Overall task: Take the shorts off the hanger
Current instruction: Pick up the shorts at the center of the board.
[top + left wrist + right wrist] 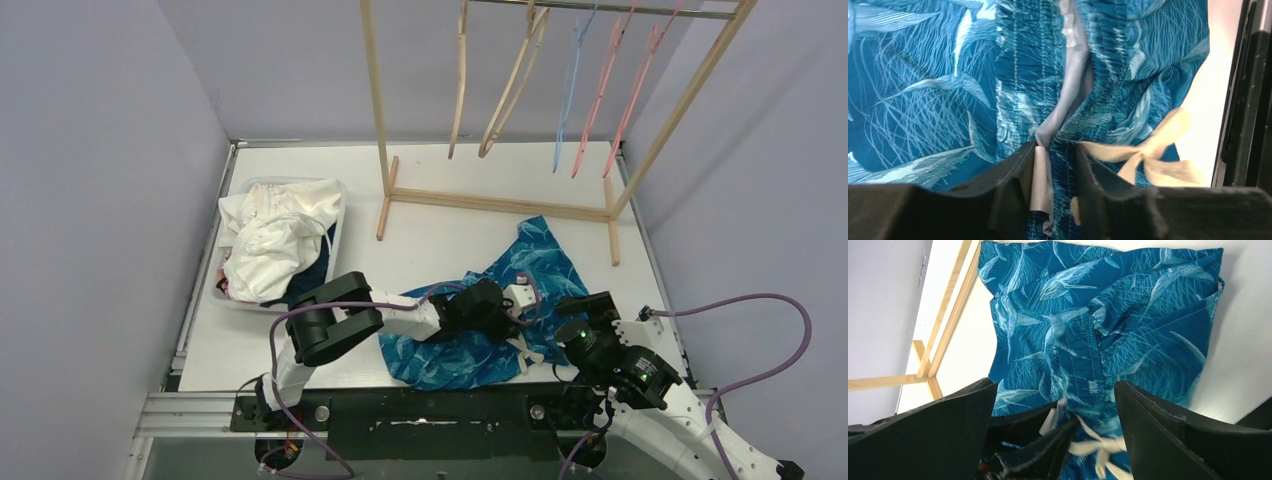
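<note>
The blue whale-pattern shorts (530,265) lie spread on the white table in front of the rack, off any hanger. My left gripper (512,305) is shut on their gathered elastic waistband (1060,130), beside the white drawstring bow (1153,150). In the right wrist view the shorts (1108,315) fill the middle and the left gripper (1048,432) shows pinching the waistband. My right gripper (582,312) hovers over the right side of the shorts, its jaws wide open and empty (1055,395). The white drawstring shorts (270,240) lie on top in the tray over dark navy fabric (315,272).
A wooden rack (500,203) stands at the back with bare wooden hangers (510,80), a blue one (572,90) and pink ones (612,90). A white tray (337,222) of clothes sits at the left. Grey walls close in both sides.
</note>
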